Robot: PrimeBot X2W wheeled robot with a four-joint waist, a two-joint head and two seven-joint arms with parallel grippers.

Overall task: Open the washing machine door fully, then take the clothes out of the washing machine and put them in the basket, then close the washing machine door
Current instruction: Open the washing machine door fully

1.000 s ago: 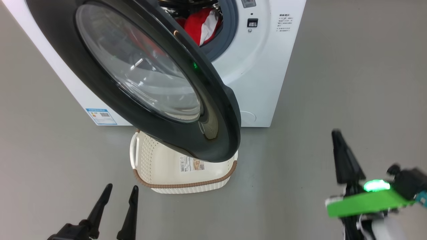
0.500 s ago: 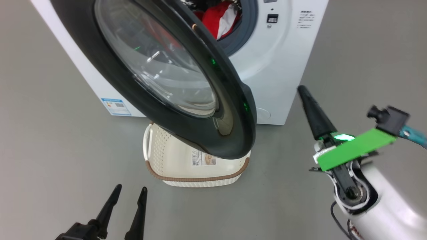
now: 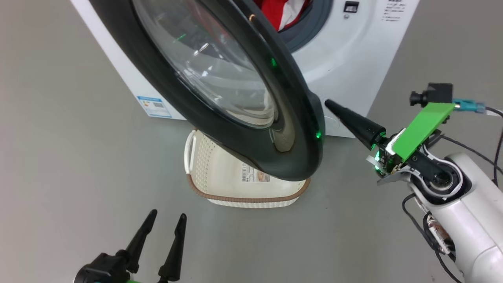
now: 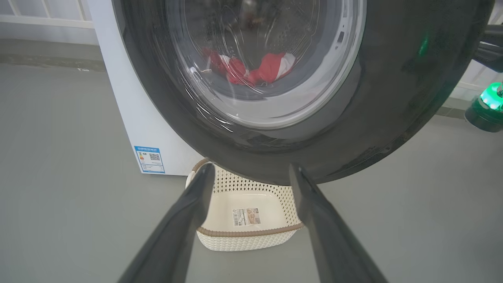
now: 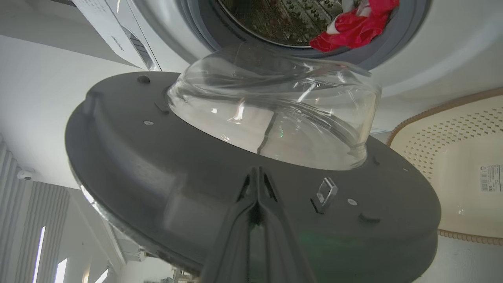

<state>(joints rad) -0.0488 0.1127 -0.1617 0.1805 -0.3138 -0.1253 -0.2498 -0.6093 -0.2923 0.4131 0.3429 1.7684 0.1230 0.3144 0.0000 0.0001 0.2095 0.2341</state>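
Door (image 3: 220,78) just beside right fingers (image 3: 353,120)

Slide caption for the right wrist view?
Shut right gripper aimed at the grey inner face of the door; red clothes sit in the washing machine behind.

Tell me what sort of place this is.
Likely a laundry test space rather than a home: a front-loading washing machine stands on smooth grey floor, with a laundry basket before it.

Fingers apart, the left end effector (image 4: 251,167) frames the basket (image 4: 243,241); washing machine door (image 4: 393,98) at twelve o'clock (clothes (image 4: 271,67) behind glass).
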